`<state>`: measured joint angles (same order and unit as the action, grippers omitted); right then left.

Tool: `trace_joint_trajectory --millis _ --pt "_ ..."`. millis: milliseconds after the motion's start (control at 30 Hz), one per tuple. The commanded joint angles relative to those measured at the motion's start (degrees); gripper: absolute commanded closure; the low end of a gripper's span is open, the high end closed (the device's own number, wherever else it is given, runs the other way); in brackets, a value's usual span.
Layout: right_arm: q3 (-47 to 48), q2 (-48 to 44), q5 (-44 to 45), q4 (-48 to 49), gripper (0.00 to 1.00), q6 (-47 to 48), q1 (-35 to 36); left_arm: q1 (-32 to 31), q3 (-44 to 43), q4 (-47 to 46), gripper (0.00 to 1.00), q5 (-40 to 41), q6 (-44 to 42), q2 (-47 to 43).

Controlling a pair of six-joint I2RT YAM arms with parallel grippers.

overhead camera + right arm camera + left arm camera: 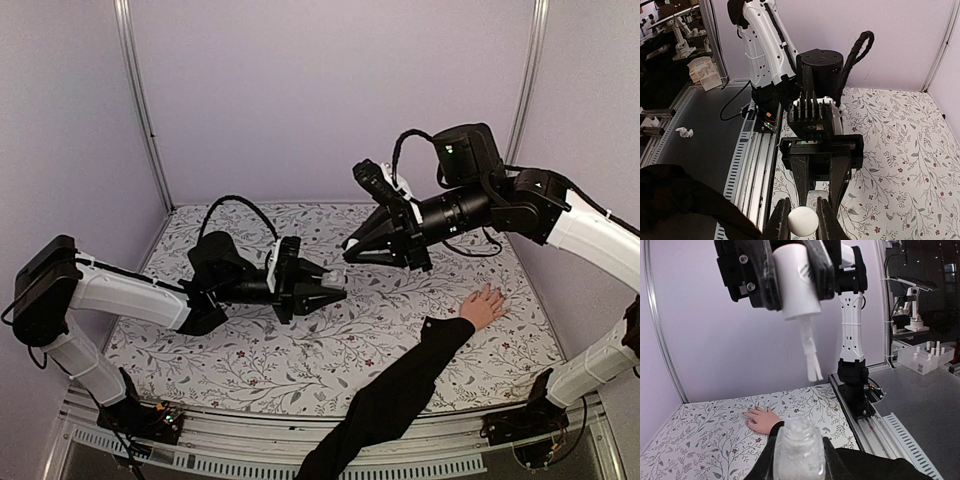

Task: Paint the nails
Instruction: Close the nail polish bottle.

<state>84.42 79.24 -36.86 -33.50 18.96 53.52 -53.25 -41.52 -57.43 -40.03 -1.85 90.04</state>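
Observation:
A light-skinned hand (484,306) in a long black sleeve (400,395) lies flat with spread fingers at the table's right. Its nails are too small to make out. My left gripper (335,293) is shut on a small pale translucent bottle (799,449), open-necked and upright, at mid-table. My right gripper (350,250) hovers just above it, shut on the white cap (794,282). The cap's pale brush (812,357) hangs down above the bottle's neck without touching it. In the right wrist view the cap's round top (803,221) sits between the fingers.
The floral tablecloth (300,360) covers the table, with lilac walls at the back and sides. A metal rail (250,455) runs along the near edge by the arm bases. The sleeve crosses the near right part of the table diagonally.

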Motion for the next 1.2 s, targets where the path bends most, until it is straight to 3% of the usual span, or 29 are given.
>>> trace_joint_trajectory --millis 0,1167 --pt "2.4 1.1 2.2 -0.3 1.00 1.4 0.9 -0.7 -1.6 -1.7 1.00 0.1 0.5 1.1" --pt "0.7 2.7 6.5 -0.3 1.00 3.0 2.1 -0.7 -2.7 -1.1 1.00 0.1 1.7 2.5"
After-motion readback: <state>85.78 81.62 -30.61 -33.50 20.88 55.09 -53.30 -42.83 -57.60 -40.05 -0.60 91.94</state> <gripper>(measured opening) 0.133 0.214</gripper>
